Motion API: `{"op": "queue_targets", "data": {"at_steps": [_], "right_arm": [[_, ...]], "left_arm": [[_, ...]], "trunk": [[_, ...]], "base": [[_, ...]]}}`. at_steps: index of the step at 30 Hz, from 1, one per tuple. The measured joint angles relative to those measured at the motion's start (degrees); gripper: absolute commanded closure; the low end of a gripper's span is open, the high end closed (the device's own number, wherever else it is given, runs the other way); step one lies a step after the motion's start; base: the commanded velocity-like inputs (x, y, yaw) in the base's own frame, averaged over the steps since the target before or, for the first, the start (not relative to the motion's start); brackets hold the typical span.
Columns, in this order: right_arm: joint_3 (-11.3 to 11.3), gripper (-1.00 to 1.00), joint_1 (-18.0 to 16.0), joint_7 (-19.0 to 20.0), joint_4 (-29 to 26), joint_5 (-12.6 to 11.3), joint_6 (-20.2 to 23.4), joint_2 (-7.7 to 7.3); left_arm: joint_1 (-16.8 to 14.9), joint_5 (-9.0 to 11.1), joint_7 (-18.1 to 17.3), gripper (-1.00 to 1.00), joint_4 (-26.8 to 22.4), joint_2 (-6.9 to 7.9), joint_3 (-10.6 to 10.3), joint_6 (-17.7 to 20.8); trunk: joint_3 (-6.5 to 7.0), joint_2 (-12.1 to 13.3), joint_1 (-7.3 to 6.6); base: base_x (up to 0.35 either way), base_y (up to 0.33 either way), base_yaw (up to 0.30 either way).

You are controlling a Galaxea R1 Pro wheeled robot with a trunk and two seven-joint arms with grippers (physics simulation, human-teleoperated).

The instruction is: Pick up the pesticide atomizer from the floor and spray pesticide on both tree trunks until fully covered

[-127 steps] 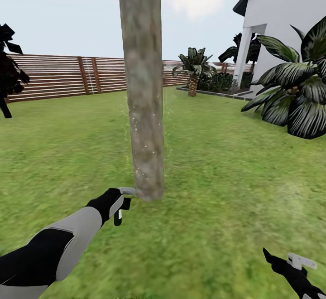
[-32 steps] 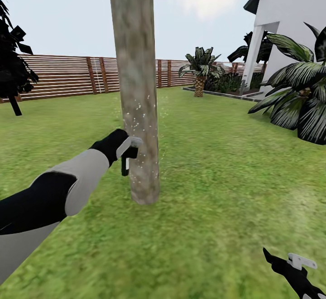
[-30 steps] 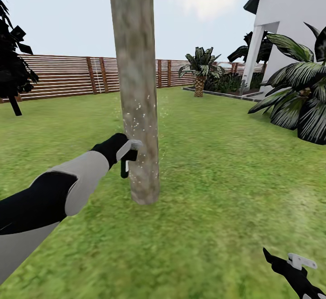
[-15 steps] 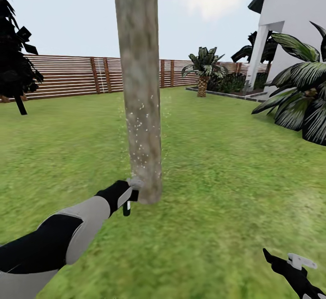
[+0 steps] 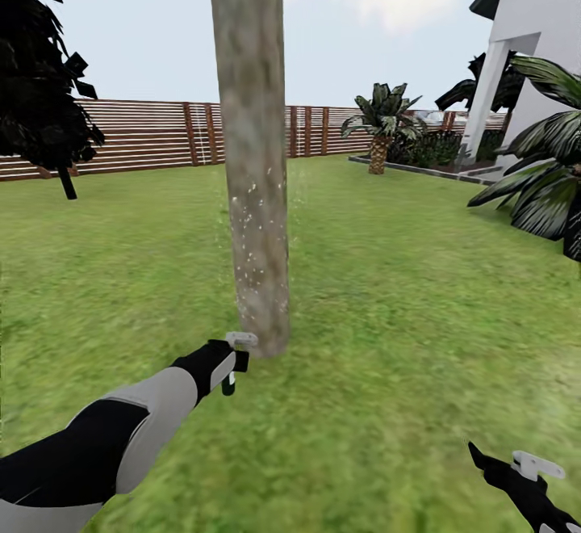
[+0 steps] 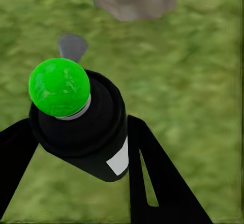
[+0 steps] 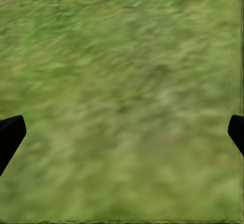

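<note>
My left gripper [image 6: 76,132] clamped on pesticide atomizer [image 6: 81,127], green tip showing, low at tree trunk [image 5: 257,194] base just ahead. My right gripper [image 7: 122,132] spread wide, nothing held, over grass [image 7: 122,81].

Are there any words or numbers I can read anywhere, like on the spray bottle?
None: there is no readable text.
The pesticide atomizer held in the left gripper has a small white patch, but it is blank.
The tree trunk, wooden fence and white house carry no signs.
</note>
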Motion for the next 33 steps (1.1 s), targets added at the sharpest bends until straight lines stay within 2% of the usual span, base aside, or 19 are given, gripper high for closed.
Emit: {"op": "queue_targets", "data": {"at_steps": [5, 7, 10, 15, 25, 28, 29, 30, 31, 32, 33], "right_arm": [[0.01, -1.0, 0.01, -0.03, -0.01, 0.13, 0.02, 0.0], [-0.35, -1.0, 0.33, 0.28, -0.19, -0.25, 0.34, -0.32], [-1.35, -1.0, 0.65, 1.24, -0.26, -1.28, 1.31, -1.23], [-1.15, -1.0, 0.71, 2.88, -0.36, -1.52, 2.91, -1.29], [-0.73, -1.0, 0.71, 6.16, -2.7, 0.99, 6.1, -0.67], [-0.75, -1.0, 0.41, 7.13, -3.67, 1.97, 7.05, 0.27], [-0.62, -1.0, 0.33, 20.47, -10.71, 19.58, 20.93, 2.06], [-0.71, -1.0, -0.69, 25.03, -20.42, 24.83, 33.07, 4.52], [-0.8, -1.0, -1.66, 25.03, -22.8, 27.52, 34.25, 5.7], [-0.71, -1.0, -2.11, 24.96, -22.94, 30.73, 34.56, 6.75], [-0.7, -1.0, -2.31, 24.95, -22.98, 32.56, 34.71, 7.44]], "left_arm": [[0.0, 0.0, 0.02, 1.0, 0.02, 0.0, 0.02, 0.0], [0.33, 0.25, 0.34, 1.0, 0.39, 0.22, 0.28, 0.32], [1.34, 0.49, 1.31, 1.0, 0.54, 0.13, 0.34, 1.29], [3.0, 0.1, 1.4, 1.0, 0.7, 0.51, 0.25, 1.88], [6.27, -0.28, -0.31, 1.0, -2.21, 1.6, -2.44, 1.14], [7.25, -0.36, -1.28, 1.0, -3.14, 2.57, -3.42, 0.97], [11.32, -1.05, -14.16, 1.0, -10.33, 4.66, -15.46, 0.82], [11.55, 0.13, -23.49, 1.0, -12.56, 6.09, -16.26, 0.0], [11.52, -0.33, -27.7, 1.0, -13.39, 7.04, -16.45, -1.0], [11.53, -0.43, -30.69, 1.0, -13.9, 7.79, -16.57, -1.74], [11.53, -0.5, -32.07, 1.0, -14.09, 8.25, -16.92, -2.09]], "trunk": [[0.0, 0.0, 0.0], [0.0, -0.02, -0.3], [0.0, 0.0, -0.03], [0.0, 0.0, -0.03], [0.0, 0.0, -0.03], [0.0, 0.0, -0.03], [-0.01, 0.0, -0.03], [0.01, 0.0, -0.03], [0.01, -0.01, -0.03], [0.0, 0.0, -0.03], [0.0, 0.0, -0.03]], "base": [[-0.322, -0.04, 0.0], [0.0, 0.0, 0.0], [0.0, 0.0, 0.0], [0.0, 0.0, 0.0], [0.0, 0.0, 0.0], [0.0, 0.0, 0.0], [0.0, 0.0, 0.0], [0.0, 0.0, 0.0], [0.0, 0.0, 0.0], [0.0, 0.0, 0.0], [0.0, 0.0, 0.0]]}}
